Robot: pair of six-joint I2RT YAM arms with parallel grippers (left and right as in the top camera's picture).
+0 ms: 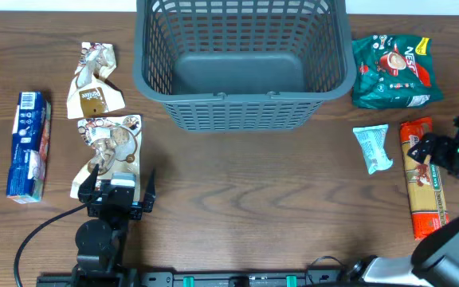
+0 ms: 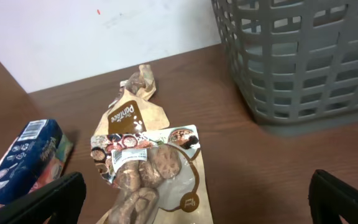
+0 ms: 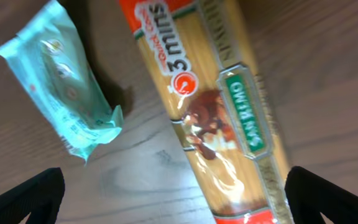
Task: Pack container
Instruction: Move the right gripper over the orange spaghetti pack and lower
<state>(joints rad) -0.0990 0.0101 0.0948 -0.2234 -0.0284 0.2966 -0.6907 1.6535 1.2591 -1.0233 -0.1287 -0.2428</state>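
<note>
The container [image 1: 237, 112], a large grey slotted basket [image 2: 303, 62], stands at the back middle with nothing visible inside. My left gripper [image 1: 119, 179] hangs open over the near end of a brown-and-white snack packet [image 1: 114, 143]. In the left wrist view that packet [image 2: 151, 168] lies between the spread fingers, untouched by my gripper [image 2: 191, 211]. My right gripper [image 1: 438, 145] hovers open above an orange spaghetti packet [image 1: 425, 183]. The right wrist view shows the spaghetti [image 3: 216, 106] under my gripper [image 3: 179, 205], toward its right finger, and nothing is held.
A second brown snack packet [image 1: 94, 80] lies behind the first, and a blue box [image 1: 29, 145] lies at the far left. A green coffee bag [image 1: 393, 72] sits right of the basket. Just left of the spaghetti lies a small light-blue packet [image 1: 372, 147].
</note>
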